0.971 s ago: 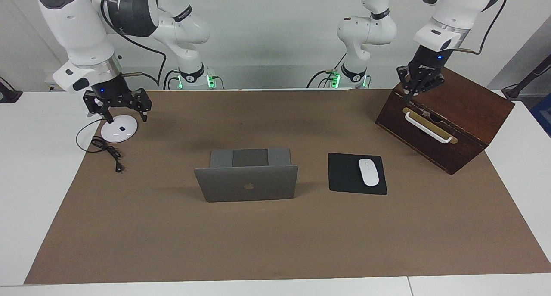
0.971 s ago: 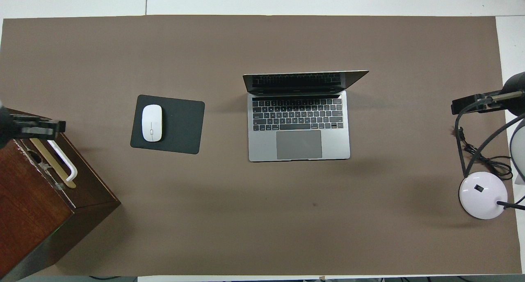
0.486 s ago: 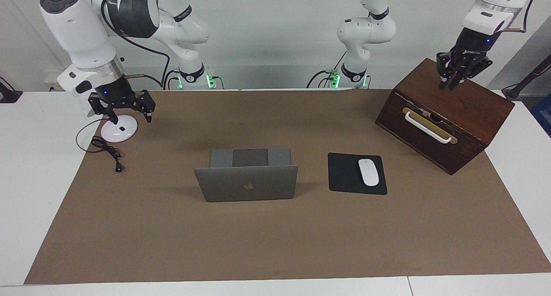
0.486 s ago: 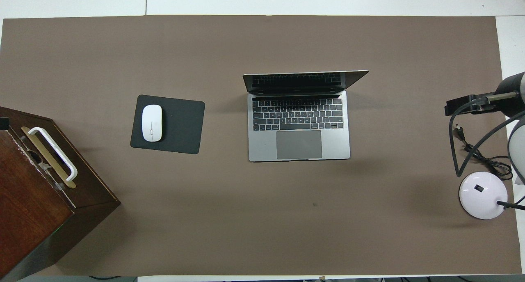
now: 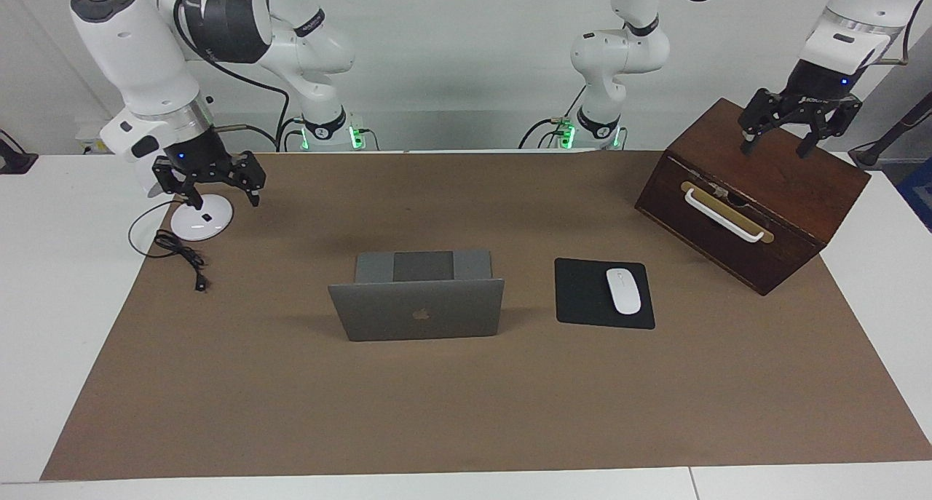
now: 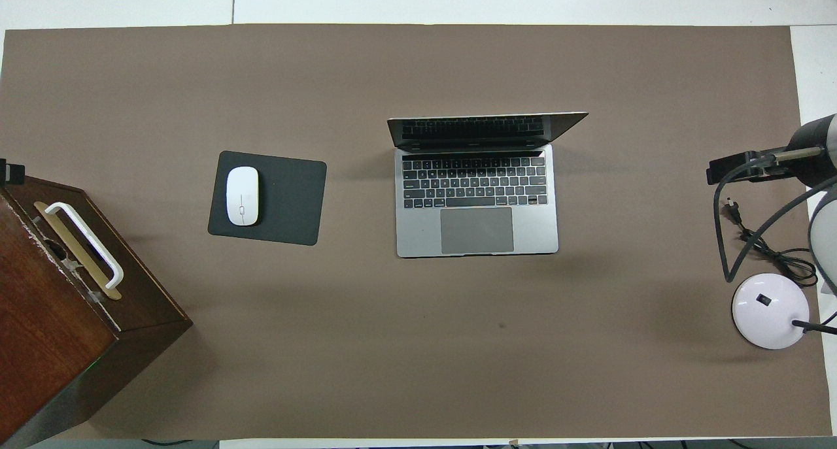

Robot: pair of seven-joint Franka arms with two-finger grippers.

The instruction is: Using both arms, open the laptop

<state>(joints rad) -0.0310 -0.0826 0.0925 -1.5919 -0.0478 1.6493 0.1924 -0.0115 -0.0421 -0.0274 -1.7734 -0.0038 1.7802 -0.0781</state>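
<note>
The laptop (image 5: 416, 301) stood open mid-table on the brown mat (image 5: 466, 413), beside the mouse pad (image 5: 586, 296). The left gripper (image 5: 778, 148), fingers spread and empty, hung over the wooden box (image 5: 794, 194). The right gripper (image 5: 223, 196), also spread, hung over the mat, to one side of the lamp base (image 5: 207, 223)

White arms (image 5: 138, 56), black hands.

Laptop (image 5: 416, 309) (image 6: 476, 194): thin silver-grey, dark apple logo centred on lid. Open, lid raised near upright, screen facing robots, dark. Grey deck flat on brown mat, black keys, large trackpad nearer robots. Sits mid-table, square to mat edges, untouched.
</note>
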